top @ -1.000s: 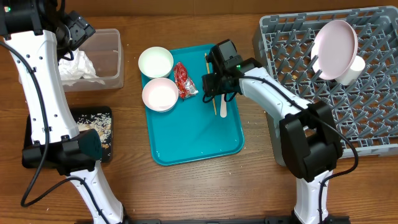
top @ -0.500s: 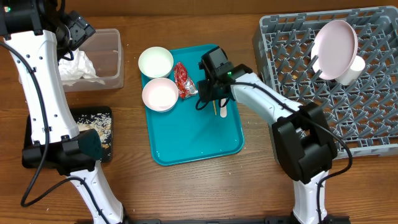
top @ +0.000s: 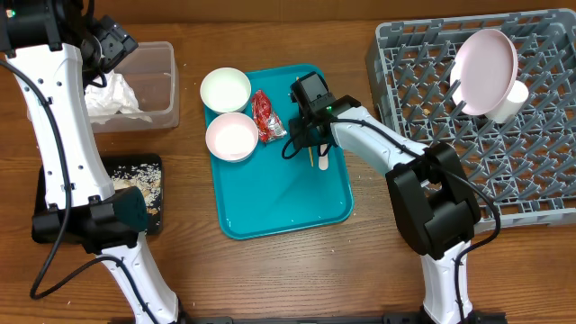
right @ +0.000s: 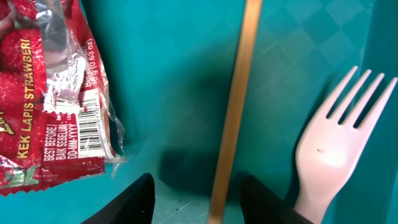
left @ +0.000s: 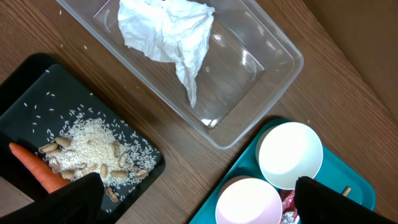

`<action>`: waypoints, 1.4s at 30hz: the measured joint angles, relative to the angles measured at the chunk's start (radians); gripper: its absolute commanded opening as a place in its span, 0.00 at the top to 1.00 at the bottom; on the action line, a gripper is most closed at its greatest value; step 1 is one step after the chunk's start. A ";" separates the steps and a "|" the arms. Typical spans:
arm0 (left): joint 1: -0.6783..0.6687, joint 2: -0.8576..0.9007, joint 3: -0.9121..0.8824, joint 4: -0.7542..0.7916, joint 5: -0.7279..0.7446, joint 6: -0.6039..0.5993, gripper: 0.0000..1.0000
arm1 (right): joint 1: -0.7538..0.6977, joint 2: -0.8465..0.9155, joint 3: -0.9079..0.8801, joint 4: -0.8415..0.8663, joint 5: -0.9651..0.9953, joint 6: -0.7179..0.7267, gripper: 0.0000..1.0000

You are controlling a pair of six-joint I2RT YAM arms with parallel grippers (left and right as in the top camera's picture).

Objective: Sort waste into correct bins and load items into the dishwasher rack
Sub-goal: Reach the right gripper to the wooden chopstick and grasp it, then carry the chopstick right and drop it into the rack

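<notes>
R claw (right: 198, 193): released, jaws straddling stick (right: 239, 93) on teal tray (top: 288, 198), not pinching | wrapper (right: 50, 93), fork (right: 329, 149) flanked stick | L claw (left: 205, 196): released, empty | napkin (left: 168, 31) in tub (left: 267, 68) | carrot (left: 34, 168), rice (left: 93, 140) in black tray (left: 25, 106) | far bowl (top: 225, 89), near bowl (top: 232, 137) on teal tray | plate (top: 486, 61), cup (top: 511, 101) in rack (top: 540, 162)

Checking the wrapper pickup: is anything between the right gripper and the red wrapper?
Nothing visible. Only bare teal tray lies between the right gripper and the red wrapper; a wooden stick runs between its fingers, a fork beside it.
</notes>
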 measured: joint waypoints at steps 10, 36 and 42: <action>0.000 0.000 0.000 0.000 0.000 0.000 0.00 | -0.001 0.016 0.007 -0.020 0.020 0.024 0.87; 0.000 0.000 0.000 0.000 0.000 0.000 0.00 | -0.122 0.074 0.694 -0.702 -0.056 0.019 0.96; 0.000 0.000 0.000 0.000 0.000 0.000 0.00 | -0.288 0.019 0.810 -0.846 -0.076 -0.097 0.96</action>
